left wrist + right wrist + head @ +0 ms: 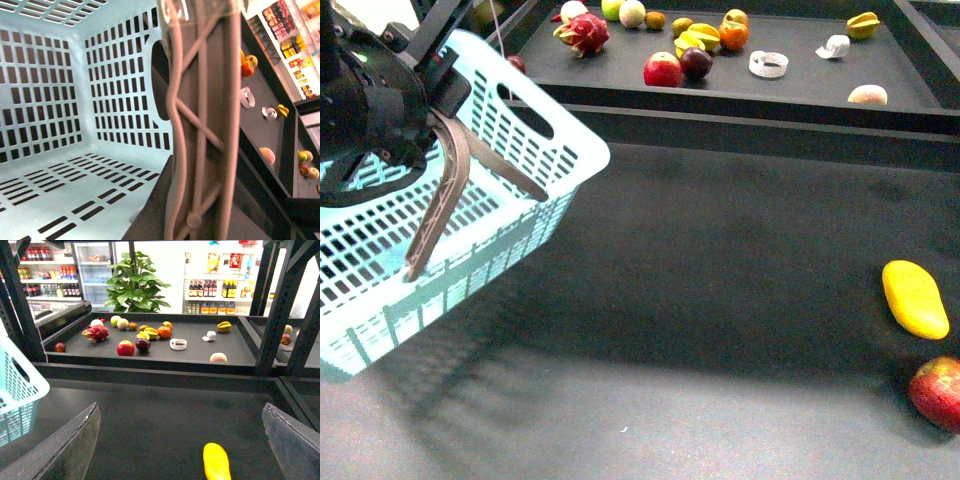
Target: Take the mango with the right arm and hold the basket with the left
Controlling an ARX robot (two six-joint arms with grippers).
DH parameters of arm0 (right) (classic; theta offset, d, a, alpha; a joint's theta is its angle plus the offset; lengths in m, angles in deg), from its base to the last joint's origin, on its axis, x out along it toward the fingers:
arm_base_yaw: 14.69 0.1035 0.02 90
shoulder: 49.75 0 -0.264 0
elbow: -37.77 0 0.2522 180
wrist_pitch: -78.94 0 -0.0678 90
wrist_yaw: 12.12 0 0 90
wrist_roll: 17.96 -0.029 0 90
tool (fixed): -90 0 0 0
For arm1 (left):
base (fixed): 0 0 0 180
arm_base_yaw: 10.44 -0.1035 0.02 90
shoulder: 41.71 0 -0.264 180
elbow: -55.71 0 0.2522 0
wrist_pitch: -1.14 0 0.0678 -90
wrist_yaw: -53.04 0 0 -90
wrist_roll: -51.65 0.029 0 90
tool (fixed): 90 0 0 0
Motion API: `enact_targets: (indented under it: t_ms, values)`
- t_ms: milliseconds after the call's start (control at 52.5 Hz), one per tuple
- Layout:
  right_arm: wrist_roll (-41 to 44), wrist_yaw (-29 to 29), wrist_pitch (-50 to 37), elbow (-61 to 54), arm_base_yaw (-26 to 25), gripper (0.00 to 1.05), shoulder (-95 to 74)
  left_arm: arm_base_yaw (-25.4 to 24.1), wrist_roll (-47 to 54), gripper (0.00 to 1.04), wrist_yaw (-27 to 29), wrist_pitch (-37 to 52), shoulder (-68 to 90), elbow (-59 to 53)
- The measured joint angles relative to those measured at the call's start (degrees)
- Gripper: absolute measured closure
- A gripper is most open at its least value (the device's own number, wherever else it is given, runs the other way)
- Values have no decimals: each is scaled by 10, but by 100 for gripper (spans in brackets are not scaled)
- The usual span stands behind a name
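The yellow oblong mango (915, 297) lies on the dark table at the right; in the right wrist view the mango (216, 462) sits between my right gripper's wide-open fingers (70, 450), a little toward the right one. The right gripper (185, 450) is open and empty, out of the front view. The light-turquoise basket (470, 215) is tilted at the left, lifted by its grey-brown handle (445, 195). My left gripper (430, 105) is shut on that handle (200, 125), with the basket's slotted inside (65, 100) behind it.
A red-and-yellow apple (937, 392) lies just nearer than the mango. A raised dark tray (790, 85) at the back holds several fruits, among them a dragon fruit (583, 32), a red apple (663, 70) and a star fruit (863, 24). Dark frame posts (280, 305) stand right.
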Motion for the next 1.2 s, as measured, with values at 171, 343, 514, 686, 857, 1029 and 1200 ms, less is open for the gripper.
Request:
enact_targets:
  t_ms: [171, 343, 514, 686, 857, 1029, 1200]
  values:
    - [0, 0, 0, 0, 0, 8, 0, 35, 97, 99, -23, 42, -61, -41]
    - [0, 0, 0, 0, 0, 8, 0, 77, 169, 99, -62, 64, -87, -69]
    - [0, 0, 0, 0, 0, 8, 0, 131, 228, 99, -69, 113, -84, -89]
    - [0, 0, 0, 0, 0, 8, 0, 171, 255, 99, -70, 139, -82, -94]
    - [0, 0, 0, 0, 0, 8, 0, 223, 273, 99, -77, 166, -55, -125]
    - [0, 0, 0, 0, 0, 8, 0, 248, 285, 99, -83, 176, -49, -140]
    - [0, 0, 0, 0, 0, 8, 0, 261, 294, 99, -80, 192, -49, -150]
